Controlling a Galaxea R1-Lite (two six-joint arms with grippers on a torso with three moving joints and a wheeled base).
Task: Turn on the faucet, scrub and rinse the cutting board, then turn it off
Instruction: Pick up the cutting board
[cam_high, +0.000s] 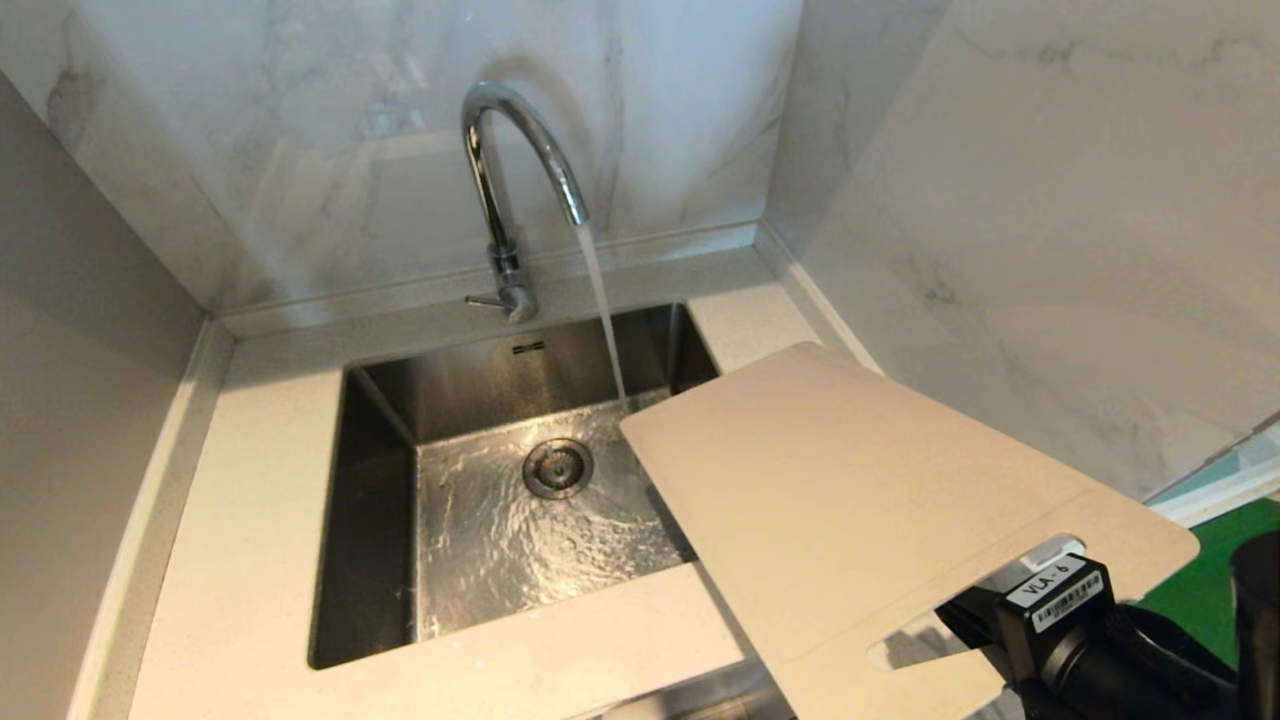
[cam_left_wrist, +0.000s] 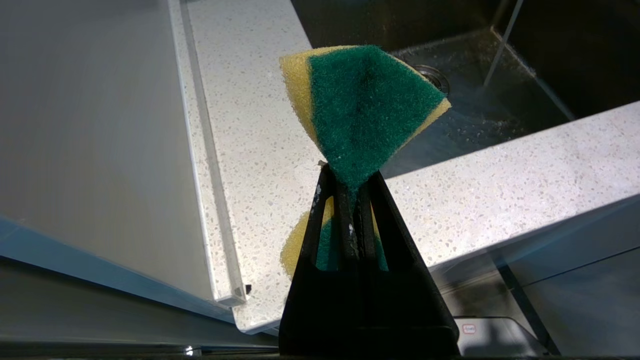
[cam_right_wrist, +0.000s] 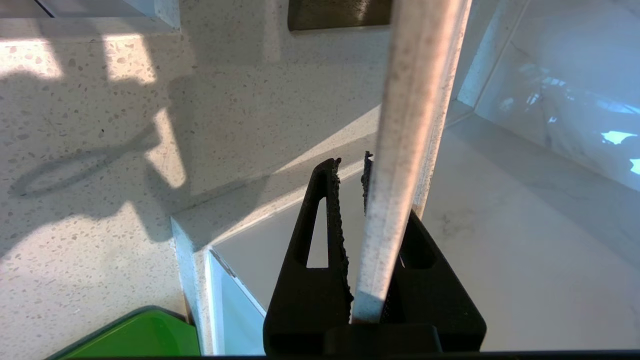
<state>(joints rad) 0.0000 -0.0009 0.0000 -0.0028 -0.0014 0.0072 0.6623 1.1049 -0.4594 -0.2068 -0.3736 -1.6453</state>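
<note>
Speckled white stone countertop (cam_high: 260, 560), one, filling the left and lower centre of the head view and framing one stainless sink (cam_high: 380, 520) with a single round drain (cam_high: 557, 467) at mid-frame. Cutting board (cam_high: 850, 510), one, off-white plastic with a handle slot, occupies the lower right of the head view, held tilted in the air with its far corner over the basin's right side, just beside the stream and apparently not yet under it. Faucet (cam_high: 505, 170), one, chrome gooseneck at upper centre, with water (cam_high: 603, 310) running from the spout onto the wet basin floor; the turn-on step reads as done. Scrubbing, rinsing and shut-off appear to remain, since no sponge touches the board. Right gripper (cam_right_wrist: 367, 220), one, at the lower right corner of the head view, jaws narrowed onto the board's edge near the slot end. Left gripper (cam_left_wrist: 350, 200), one, outside the head view, pinched tight on one yellow-and-green sponge (cam_left_wrist: 362, 105), which its wrist view shows over the countertop beside the basin. Green flat item (cam_right_wrist: 135, 335), one, partly visible at a frame edge; identity unclear.
</note>
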